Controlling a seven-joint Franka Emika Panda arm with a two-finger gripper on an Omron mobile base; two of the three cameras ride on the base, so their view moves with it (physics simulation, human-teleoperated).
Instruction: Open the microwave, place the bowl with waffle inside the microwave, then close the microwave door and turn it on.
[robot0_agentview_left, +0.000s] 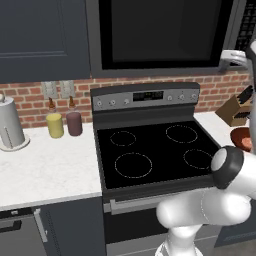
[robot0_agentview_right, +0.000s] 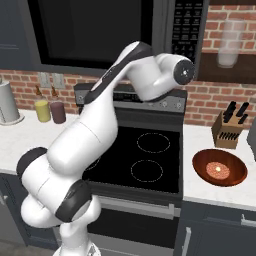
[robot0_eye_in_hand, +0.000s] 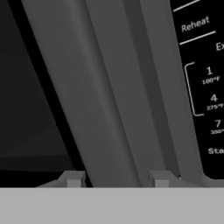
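We see the microwave (robot0_agentview_right: 115, 35) mounted above the stove (robot0_agentview_right: 140, 150), its long axis running sideways along the brick wall, its black window facing out into the room. The microwave door (robot0_agentview_left: 162, 32) lies flush with the body, shut, and the button panel (robot0_agentview_right: 186, 30) sits at the door's right end. In the hand view we look along the door's vertical handle bar (robot0_eye_in_hand: 127, 96), which slants across the picture, with the panel's number keys just to its right.

The gripper (robot0_eye_in_hand: 117, 180) is at that handle: its two fingertips (robot0_eye_in_hand: 73, 179) stand one on each side of the bar, closed in about it, though we cannot tell whether the pads press the bar.

The table (robot0_agentview_right: 215, 192) to the right of the stove carries the bowl (robot0_agentview_right: 220, 167), upright with its mouth turned up, in front of a knife block (robot0_agentview_right: 230, 130). The waffle (robot0_agentview_right: 218, 170) lies flat in the bowl's middle. Left of the stove stand a yellow jar (robot0_agentview_left: 55, 125) and a dark red jar (robot0_agentview_left: 74, 123), side by side against the wall.
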